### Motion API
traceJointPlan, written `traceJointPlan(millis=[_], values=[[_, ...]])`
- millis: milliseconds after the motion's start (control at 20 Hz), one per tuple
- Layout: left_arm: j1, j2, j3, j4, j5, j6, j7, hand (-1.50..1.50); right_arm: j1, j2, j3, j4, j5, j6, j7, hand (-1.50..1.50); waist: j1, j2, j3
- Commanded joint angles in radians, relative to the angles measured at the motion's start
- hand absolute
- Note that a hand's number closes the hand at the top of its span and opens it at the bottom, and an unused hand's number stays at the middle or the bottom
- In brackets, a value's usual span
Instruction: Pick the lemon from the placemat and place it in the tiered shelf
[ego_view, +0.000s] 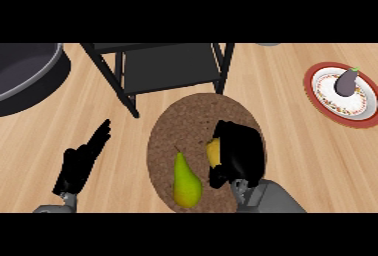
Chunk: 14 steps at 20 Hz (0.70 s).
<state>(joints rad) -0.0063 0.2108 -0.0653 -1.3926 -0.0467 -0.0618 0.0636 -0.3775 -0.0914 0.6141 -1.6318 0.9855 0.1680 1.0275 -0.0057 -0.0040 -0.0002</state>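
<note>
On the placemat (184, 120), right half: the lemon (212, 152) is there, mostly hidden under the right hand (240, 152). Only a yellow strip shows at the hand's left edge.

Step in hand: the grasp. The right hand's fingers and thumb are curled round the lemon from above and from the right, so it's clamped on the fruit. I can't tell from this steep view whether it's lifted off the mat.

Left hand (80, 162): resting on the counter (310, 160) left of the mat, fingers straight and relaxed, holding nothing.

Lemon orientation: the visible strip runs roughly near-to-far, so I judge the long axis points away from the robot, toward the shelf (170, 70) (tips are covered, so low confidence). The hand crosses that axis, which is the sensible way to hold it.

Next move, my read:
- lift straight up, clear of the mat
- carry it forward and a bit left; the shelf sits just past the mat's far edge
- get in between the front legs onto the dark tier, then release

Watch-outs: the pear (186, 182) lies just left of the lemon, stem end pointing away from the robot, near enough to nudge on the lift. The plate (316, 97) at far right is well apart, so no concern.
</note>
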Motion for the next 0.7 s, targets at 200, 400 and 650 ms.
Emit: traceJointPlan(millis=[200,400,650], values=[[0.037,-0.028,-0.015,0.038,-0.037,0.022,-0.068,0.0,-0.164,0.053,-0.103,-0.256,0.11,0.099,0.137,1.5,0.001,0.0,-0.001],[-0.01,-0.004,0.011,0.027,-0.005,-0.016,-0.014,0.0,-0.241,0.074,-0.218,-0.27,0.127,0.035,0.067,1.5,0.005,0.003,0.0],[0.007,-0.027,-0.004,0.004,-0.017,-0.014,-0.012,0.0,-0.443,0.09,-0.371,-0.107,0.096,0.078,0.017,1.5,0.013,0.005,0.0]])
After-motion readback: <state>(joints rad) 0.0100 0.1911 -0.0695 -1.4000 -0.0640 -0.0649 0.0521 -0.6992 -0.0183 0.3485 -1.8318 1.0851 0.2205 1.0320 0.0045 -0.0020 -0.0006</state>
